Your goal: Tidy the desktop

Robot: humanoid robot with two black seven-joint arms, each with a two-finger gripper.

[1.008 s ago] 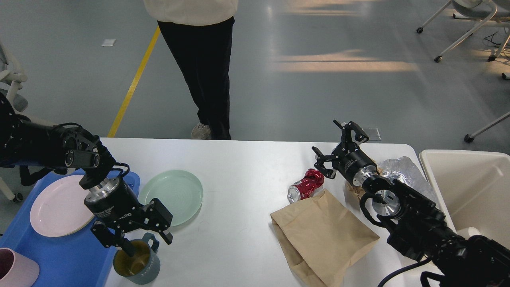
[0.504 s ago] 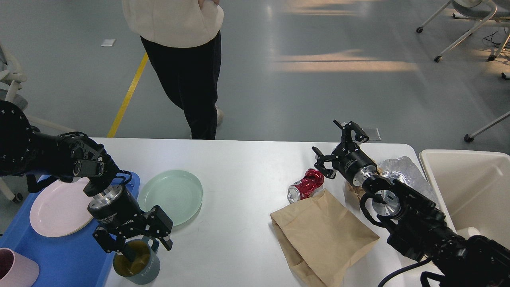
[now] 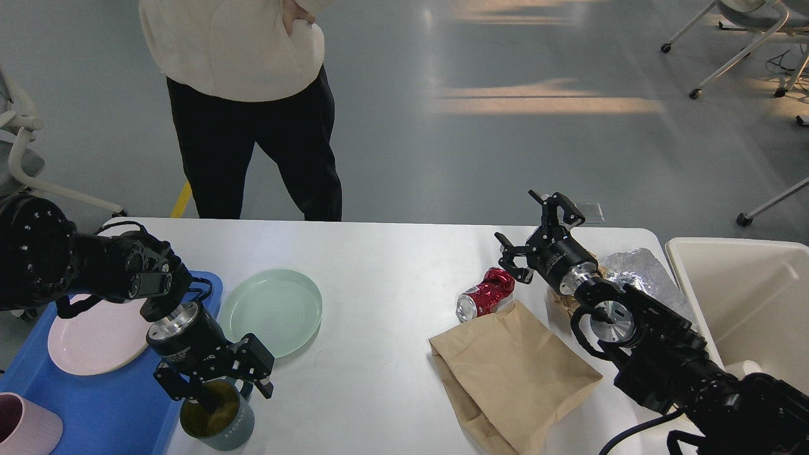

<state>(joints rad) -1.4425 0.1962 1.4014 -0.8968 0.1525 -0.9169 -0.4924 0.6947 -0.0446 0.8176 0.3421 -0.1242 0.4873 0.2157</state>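
The desktop (image 3: 392, 265) is a white tabletop with tableware at the left and litter at the right. My left gripper (image 3: 235, 395) is open and straddles the rim of a grey-blue mug (image 3: 221, 424) at the front left. One finger reaches inside the mug and the other stands outside by the handle. Over the far right of the desktop my right gripper (image 3: 516, 216) hangs open and holds nothing. It is just beyond a crushed red can (image 3: 485, 294).
A green plate (image 3: 272, 309) lies beside a blue tray (image 3: 107, 404) holding a pink plate (image 3: 95, 332) and a pink cup (image 3: 22, 433). A brown paper bag (image 3: 512, 373) and crumpled foil (image 3: 632, 272) lie right. A cream bin (image 3: 746, 297) stands off the right edge. A person (image 3: 246, 107) stands behind.
My left gripper has shifted slightly nearer and lower around the mug. The person behind the table has walked to the left. My right arm has not moved.
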